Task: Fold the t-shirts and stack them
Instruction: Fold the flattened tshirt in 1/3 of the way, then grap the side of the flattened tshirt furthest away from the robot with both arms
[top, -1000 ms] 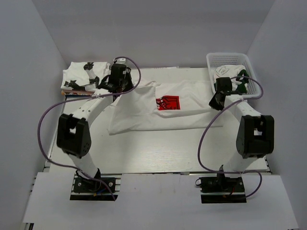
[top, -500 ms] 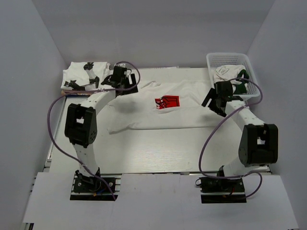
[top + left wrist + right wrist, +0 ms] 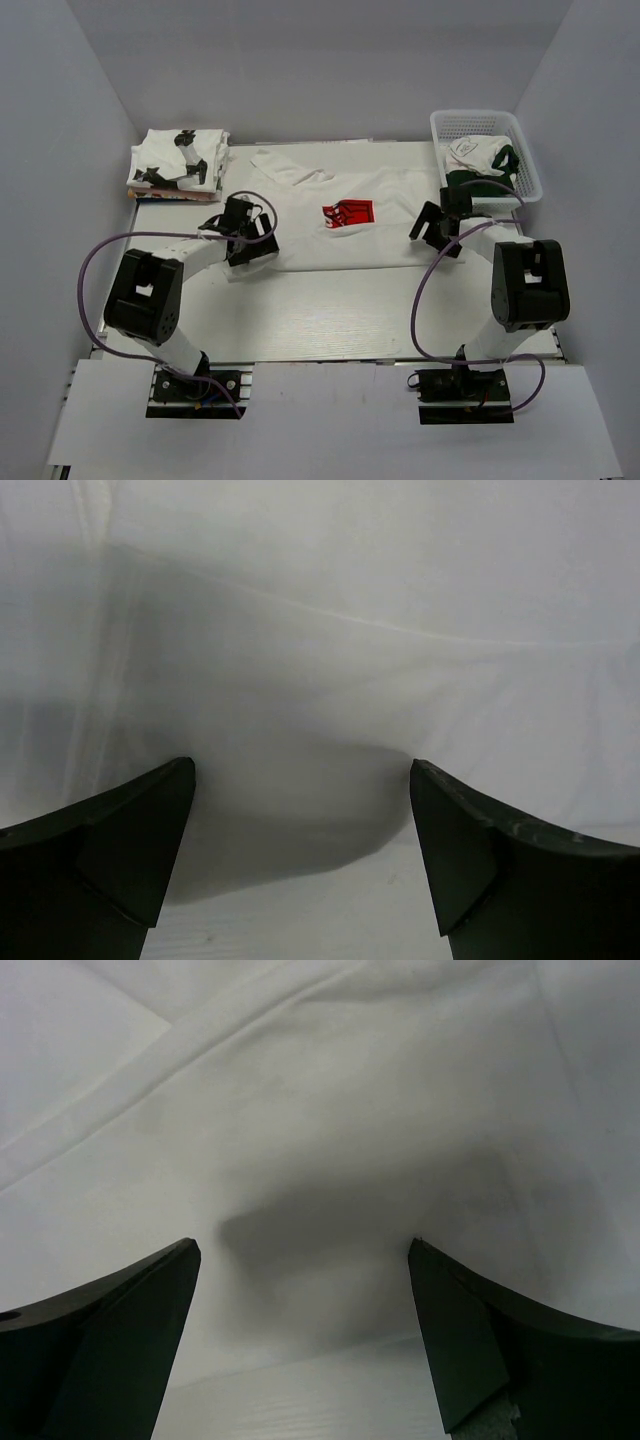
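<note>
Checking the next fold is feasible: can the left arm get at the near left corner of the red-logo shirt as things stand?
Probably yes. The left gripper hangs open right over that corner of the red-logo shirt, and nothing lies between them.

You have the spread t-shirt [image 3: 330, 245] on the tabletop [image 3: 330, 310], folded stack [image 3: 178, 162] behind its left end, basket [image 3: 470, 122] behind its right.
</note>
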{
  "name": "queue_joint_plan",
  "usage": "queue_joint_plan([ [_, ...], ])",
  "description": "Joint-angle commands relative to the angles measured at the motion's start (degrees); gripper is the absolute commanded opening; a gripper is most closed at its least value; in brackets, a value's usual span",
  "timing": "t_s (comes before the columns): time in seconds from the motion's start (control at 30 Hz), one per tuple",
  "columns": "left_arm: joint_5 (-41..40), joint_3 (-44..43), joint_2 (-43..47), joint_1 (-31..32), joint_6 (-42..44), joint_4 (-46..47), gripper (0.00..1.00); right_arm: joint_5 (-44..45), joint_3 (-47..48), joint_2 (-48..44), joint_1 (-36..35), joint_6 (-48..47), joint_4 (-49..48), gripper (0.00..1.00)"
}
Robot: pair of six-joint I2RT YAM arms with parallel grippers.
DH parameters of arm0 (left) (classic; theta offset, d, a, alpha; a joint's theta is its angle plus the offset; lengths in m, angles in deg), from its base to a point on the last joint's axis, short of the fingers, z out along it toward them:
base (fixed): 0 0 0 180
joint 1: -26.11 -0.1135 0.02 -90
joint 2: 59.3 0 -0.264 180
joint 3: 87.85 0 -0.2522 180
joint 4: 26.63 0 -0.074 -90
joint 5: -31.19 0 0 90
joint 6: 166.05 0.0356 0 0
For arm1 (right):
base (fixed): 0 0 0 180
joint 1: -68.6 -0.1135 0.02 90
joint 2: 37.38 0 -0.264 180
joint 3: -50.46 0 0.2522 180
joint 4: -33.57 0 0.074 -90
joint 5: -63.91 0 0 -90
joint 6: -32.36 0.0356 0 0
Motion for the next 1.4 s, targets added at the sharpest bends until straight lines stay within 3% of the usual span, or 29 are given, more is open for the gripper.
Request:
queue_joint_plan([
  [0.0,1.7,5.9,1.3,0.0,-4.4,-0.6,1.00,-1.4,-2.2,1.4,0.7,1.6,-1.3,0.90],
  [0.13,-1.3,8.0,0.8,0.0,-9.1,-8.2,1.00,-1.4,-10.7,-4.4,0.7,3.1,-1.1,0.90],
  [0.27,-7.0,7.3,0.2,1.2,-14.3,-25.1,1.00,-0.4,-16.0,-8.8,0.5,2.6,2.8,0.90],
  [0.37,-6.7,10.2,6.3,1.2,-17.6,-30.9,1.00,0.5,-19.2,-13.7,0.1,3.0,8.2,0.90],
  [0.5,-5.1,13.9,18.3,1.2,-21.2,-36.6,1.00,0.3,-26.8,-28.2,0.0,4.9,15.2,0.90],
  [0.63,-2.0,11.8,27.4,1.2,-22.5,-39.5,1.00,-3.5,-26.8,-45.8,0.0,4.1,17.8,0.90],
  [0.77,-6.2,5.7,29.3,1.2,-20.1,-34.6,1.00,-3.2,-23.4,-49.4,0.0,3.6,14.2,0.90],
  [0.97,-16.0,-12.8,16.7,0.3,-13.4,-27.9,1.00,-1.3,-13.1,-44.4,0.4,1.6,7.9,0.90],
  [1.13,-21.2,-30.3,-1.3,-0.2,-9.8,-29.1,1.00,1.9,-8.4,-40.5,0.3,1.9,3.5,0.90],
  [1.23,-24.8,-34.9,-7.2,-2.3,-7.1,-29.1,1.00,3.4,-8.1,-39.3,0.5,2.0,1.0,0.90],
  [1.37,-24.8,-40.1,-14.0,-4.8,-2.4,-22.5,1.00,4.3,-7.8,-37.2,0.4,1.3,-2.2,0.90],
])
